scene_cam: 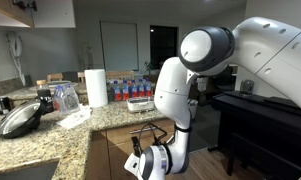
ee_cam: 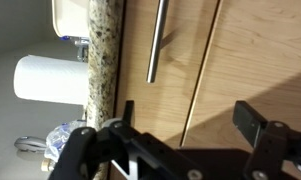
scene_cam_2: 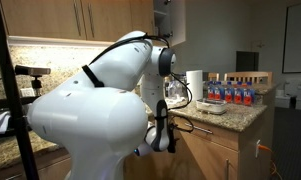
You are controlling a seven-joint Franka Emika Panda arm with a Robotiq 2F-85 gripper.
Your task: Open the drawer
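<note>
Drawer (ee_cam: 175, 90) = light wood front right under the granite counter edge (ee_cam: 105, 60), w/ a silver bar handle (ee_cam: 157, 40) on it. No gap or insides show in the wrist view, so it reads as shut, tho can't be sure.

Gripper (ee_cam: 166, 130): jaws spread fully wide, only bare wood btw them, no hold on anything. It faces the drawer front off one end of the handle, apart from the bar, not touching. By one finger runs a seam, then another wood panel (ee_cam: 260, 60). Beyond the counter edge a paper towel roll (ee_cam: 50, 78) stands on top.

Judgement: no grasp on the handle, so the pull is yet to be made, if the drawer is indeed shut.

Risks from here:
- Claw is offset from the bar. Closing here would pinch air or scrape the wood.
- Bar is smooth and thin. A shallow or off-centre grip could slip once the pull loads it.
- Gripping near the bar's end and pulling skewed could rack the drawer and jam it.
- The granite overhang is near. A finger could knock it on the approach.
</note>
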